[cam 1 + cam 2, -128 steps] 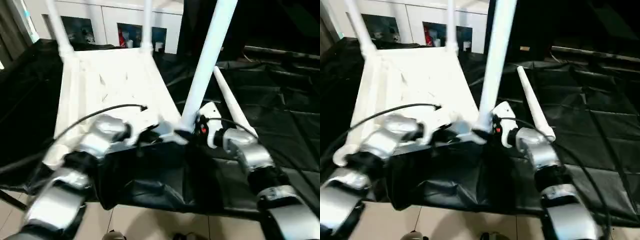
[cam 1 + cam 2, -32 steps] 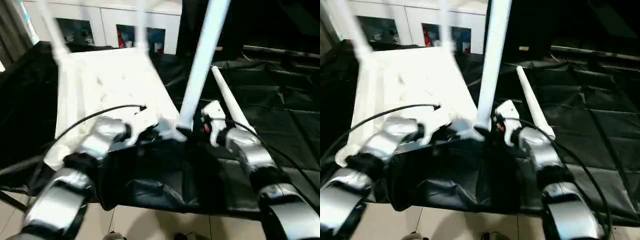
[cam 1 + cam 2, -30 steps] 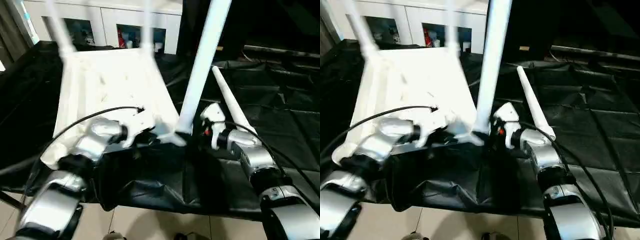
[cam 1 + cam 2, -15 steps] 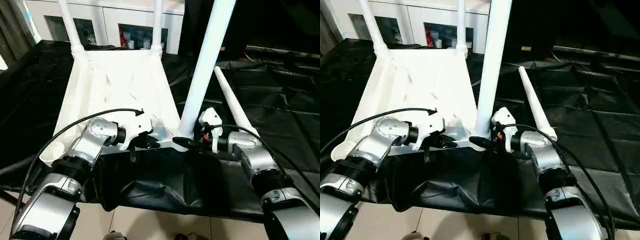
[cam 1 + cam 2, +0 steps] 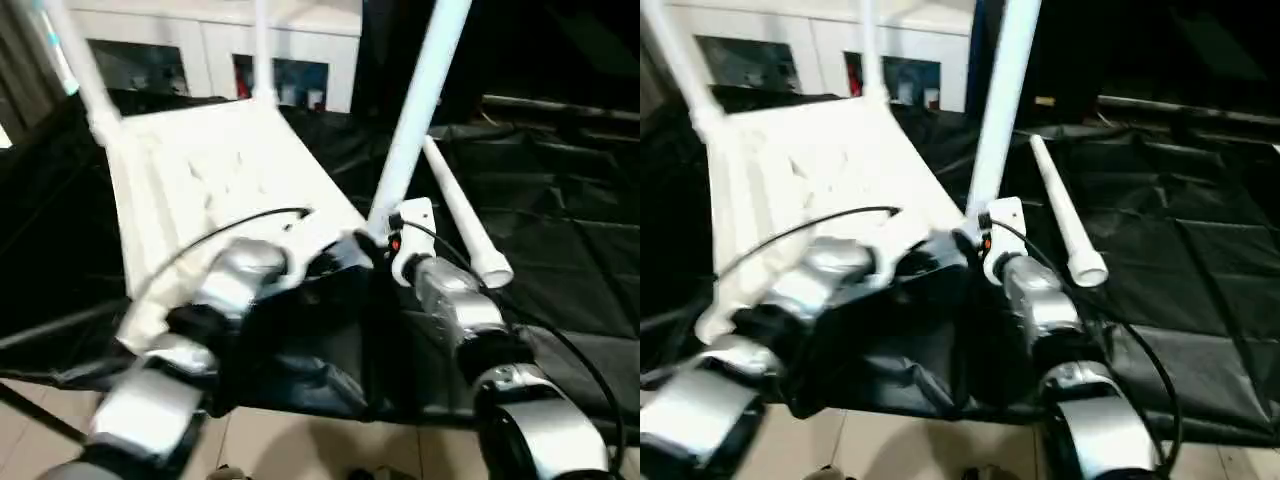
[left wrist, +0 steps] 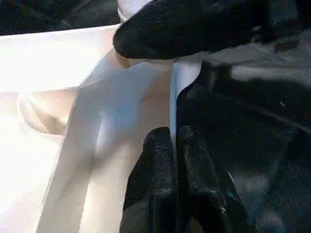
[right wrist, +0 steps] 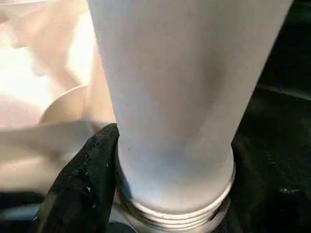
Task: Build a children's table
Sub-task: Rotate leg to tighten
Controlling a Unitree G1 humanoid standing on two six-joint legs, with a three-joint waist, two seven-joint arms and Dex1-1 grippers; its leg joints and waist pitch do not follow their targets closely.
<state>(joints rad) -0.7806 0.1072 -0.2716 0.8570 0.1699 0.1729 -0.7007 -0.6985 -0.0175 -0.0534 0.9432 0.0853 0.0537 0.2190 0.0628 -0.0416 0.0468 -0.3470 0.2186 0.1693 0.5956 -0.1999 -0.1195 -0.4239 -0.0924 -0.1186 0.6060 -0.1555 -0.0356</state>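
Observation:
The white tabletop (image 5: 210, 170) lies underside up on the black cloth. Two legs (image 5: 85, 70) (image 5: 262, 50) stand in its far corners. A third leg (image 5: 415, 110) rises from the near right corner. My right gripper (image 5: 375, 245) is shut on this leg's base. In the right wrist view one finger (image 7: 87, 179) presses against the leg (image 7: 180, 97), and threads show at its foot. My left gripper (image 6: 173, 145) is shut on the tabletop's near rim (image 6: 97, 126), just left of that corner. The fourth leg (image 5: 462, 220) lies loose on the cloth to the right.
A white glass-door cabinet (image 5: 200, 40) stands behind the table. The wrinkled black cloth (image 5: 570, 230) covers the work surface and hangs over its near edge, with tiled floor (image 5: 300, 450) below.
The tabletop has swivelled: its far end swung left and the near right corner with the held leg moved away from me. Both arms went with it. The loose leg stayed put.

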